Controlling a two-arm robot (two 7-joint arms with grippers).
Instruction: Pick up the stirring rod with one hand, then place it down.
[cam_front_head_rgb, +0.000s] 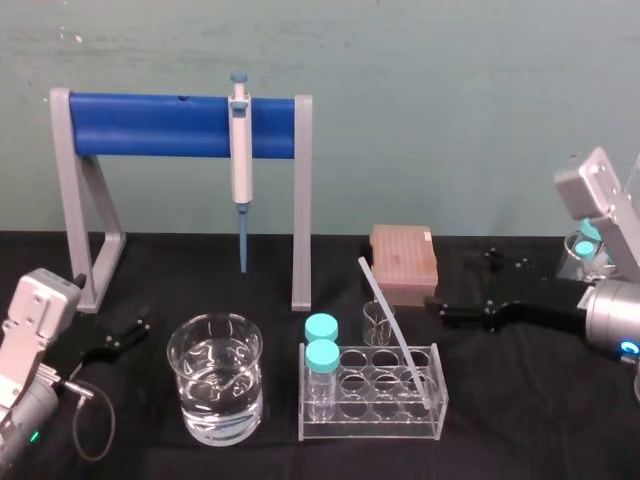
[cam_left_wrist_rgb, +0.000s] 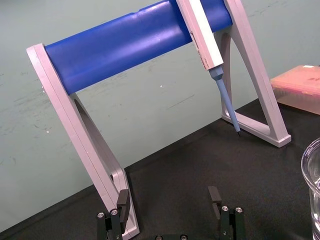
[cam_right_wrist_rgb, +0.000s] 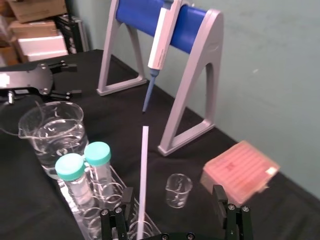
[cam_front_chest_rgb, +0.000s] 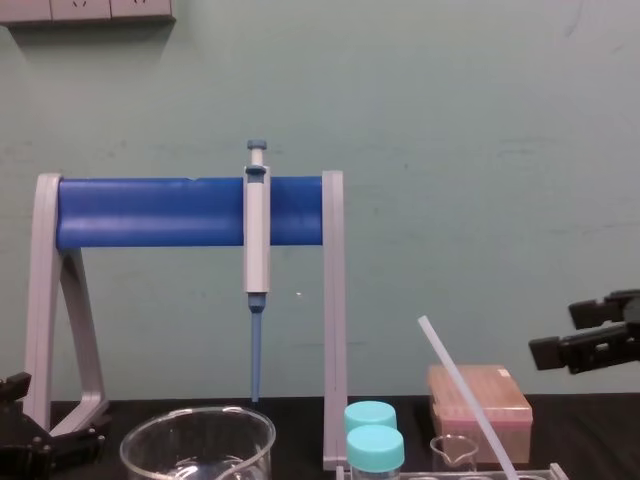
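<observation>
A: Black fingers, spread wide apart. Right gripper (cam_front_head_rgb: 459, 278), right side of the head view, held up off the table (cam_front_head_rgb: 520, 400), pointing left. Nothing between the fingers.

B: Touching the rod?

A: No. The stirring rod (cam_front_head_rgb: 392, 325) stands just left of the fingertips, with a gap between. From the right wrist camera it lines up between the two fingers, closer to one, but out beyond their tips.

B: Where does the rod sit?

A: Lower centre-right of the head view. Its lower end is in the clear rack (cam_front_head_rgb: 372, 432), at the rack's right end. It leans, with the top end up and toward the left, crossing in front of a small glass beaker (cam_front_head_rgb: 378, 322) behind the rack.

B: Anything else in the rack?

A: Two capped tubes (cam_front_head_rgb: 321, 353), teal lids, at its left end.

B: And around it?

A: Pinkish tip box (cam_front_head_rgb: 404, 262) behind the rack, near the gripper's fingertips. Large beaker (cam_front_head_rgb: 215, 375) holding water, left of the rack. Upper left, a grey stand (cam_front_head_rgb: 160, 125) with a blue bar; a pipette (cam_front_head_rgb: 240, 150) hangs from it, blue tip down, off the table.

B: Other arm?

A: Left gripper (cam_front_head_rgb: 118, 335), lower left of the head view, low by the stand's foot. Fingers apart, holding nothing.
</observation>
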